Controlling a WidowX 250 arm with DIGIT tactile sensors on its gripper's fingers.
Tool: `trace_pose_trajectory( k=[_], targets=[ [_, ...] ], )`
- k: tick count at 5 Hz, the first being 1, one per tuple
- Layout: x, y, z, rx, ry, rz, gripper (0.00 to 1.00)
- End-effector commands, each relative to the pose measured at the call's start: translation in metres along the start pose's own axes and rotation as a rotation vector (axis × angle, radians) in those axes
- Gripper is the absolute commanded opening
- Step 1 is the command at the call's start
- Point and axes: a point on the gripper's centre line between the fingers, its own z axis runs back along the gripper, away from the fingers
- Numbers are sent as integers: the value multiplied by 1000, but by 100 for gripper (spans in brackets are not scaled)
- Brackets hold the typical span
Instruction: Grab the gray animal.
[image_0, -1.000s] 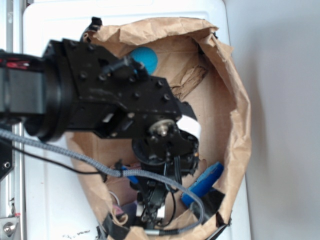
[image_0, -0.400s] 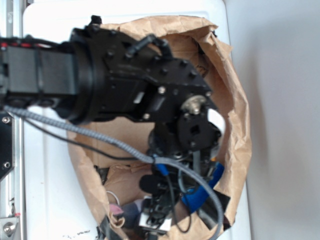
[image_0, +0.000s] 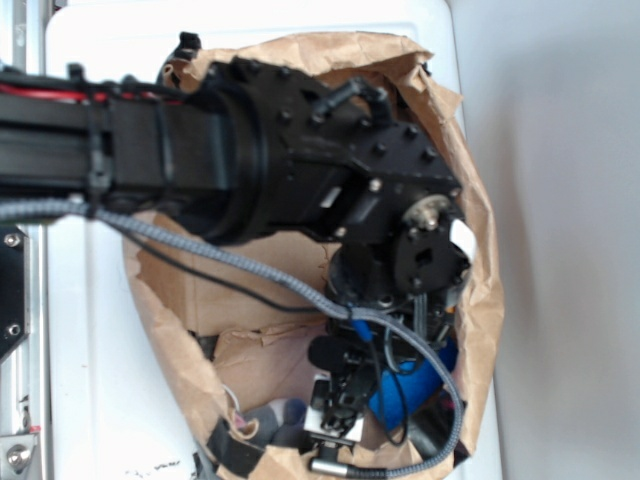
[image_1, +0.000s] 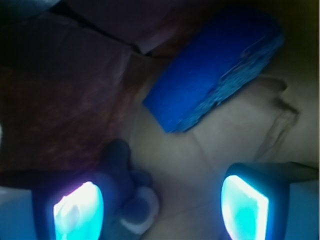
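Beside the left fingers, perhaps touching, gray animal.

- Bag — brown paper, matt, heavily creased.
- Arm was black, matt plastic or metal — studded with screws.
- Cable had a grey braided sleeve.
- Blue block looked spongy, rough-edged.
- Gray animal looked soft, plush.

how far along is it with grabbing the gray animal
Done: the arm is down inside the paper bag, with the gripper open just above the floor. In hand: lining up; the gray animal sits beside the left finger, not centred between the two. The blue block lies farther off. Left: centre over the toy, close, lift.
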Motion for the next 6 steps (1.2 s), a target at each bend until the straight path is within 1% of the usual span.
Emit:
trace_pose_trajectory(
  k=[1, 2, 3, 4, 6],
  targets=[
    [-6, -22, -5, -47, 56, -158, 100],
    [-13, -23, 9, -73, 51, -176, 100],
    [-10, -18, 18, -82, 38, -165, 100],
    [-6, -18, 20, -88, 39, -168, 100],
    [-12, -31, 5, -66, 73, -209, 100]
  ],
)
